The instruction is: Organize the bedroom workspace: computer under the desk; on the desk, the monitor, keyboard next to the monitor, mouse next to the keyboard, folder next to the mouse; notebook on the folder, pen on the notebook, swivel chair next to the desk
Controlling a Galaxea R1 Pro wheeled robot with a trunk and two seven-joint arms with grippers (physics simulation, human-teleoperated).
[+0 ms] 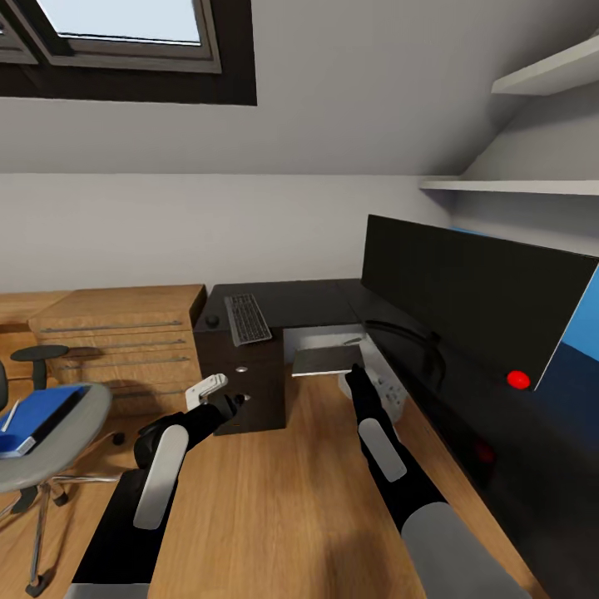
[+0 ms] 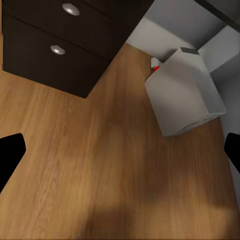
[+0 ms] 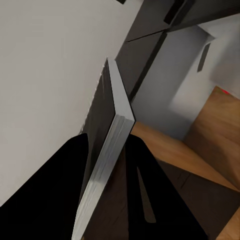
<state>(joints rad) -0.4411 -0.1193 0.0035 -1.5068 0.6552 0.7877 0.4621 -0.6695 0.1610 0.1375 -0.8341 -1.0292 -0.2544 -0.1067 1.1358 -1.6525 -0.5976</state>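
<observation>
Gripping notebook [image 3: 107,150] edge, R gripper [image 3: 107,190], open floor [image 2: 100,165]

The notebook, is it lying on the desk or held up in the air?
Held in the air. The right gripper is shut on the notebook, which hangs level above the floor, higher than the desk top.

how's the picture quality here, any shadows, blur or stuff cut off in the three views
Head view: even, soft light, no glare; the monitor is cropped at the frame's right edge. Left wrist view: slightly blurred, with a soft shadow band across the wood floor beneath the computer. Right wrist view: the notebook sits very close, its page edge smeared, between featureless black fingers.
</observation>
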